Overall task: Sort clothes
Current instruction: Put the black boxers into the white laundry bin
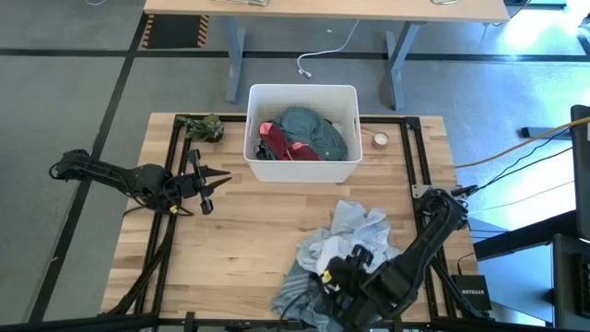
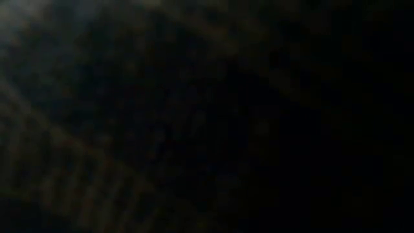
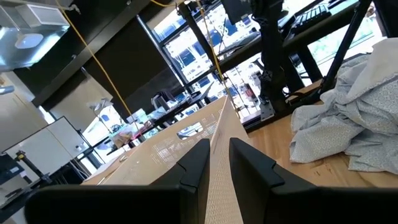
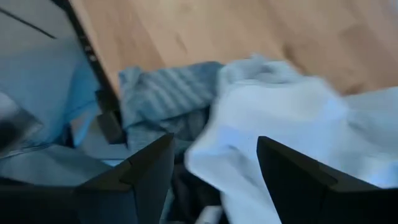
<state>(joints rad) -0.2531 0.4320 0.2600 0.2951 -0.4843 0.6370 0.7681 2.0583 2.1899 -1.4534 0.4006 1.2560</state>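
Note:
A pile of clothes lies on the wooden table near its front right edge. It holds grey-white patterned, white and blue-grey striped garments. A white bin at the table's far middle holds teal, red and black garments. My right gripper is open, over the near side of the pile. Its fingers are over a white garment, and I cannot tell whether they touch it. My left gripper is empty at the table's left, its fingers a narrow gap apart. The low view is dark.
A small green-brown camouflage lump lies left of the bin. A small tape roll lies right of it. Bare wood lies between the left gripper and the pile. Black frame rails run along the table's sides.

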